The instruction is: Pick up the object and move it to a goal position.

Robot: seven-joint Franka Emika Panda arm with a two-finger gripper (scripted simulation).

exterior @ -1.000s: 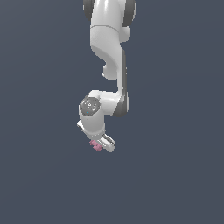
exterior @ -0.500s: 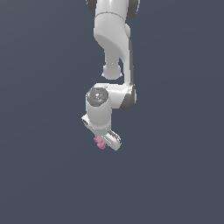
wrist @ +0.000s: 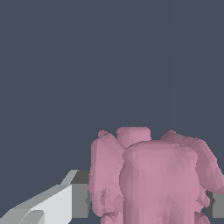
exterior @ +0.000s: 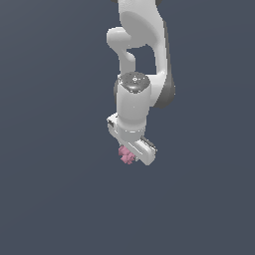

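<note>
Aloft, gripper (exterior: 130, 155) (around object (exterior: 126, 155))

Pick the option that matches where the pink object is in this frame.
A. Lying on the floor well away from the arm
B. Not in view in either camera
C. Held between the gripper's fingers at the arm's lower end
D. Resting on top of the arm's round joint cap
C. In the exterior view the pink object sits at the gripper; the wrist view shows it flanked by the fingers.
</note>
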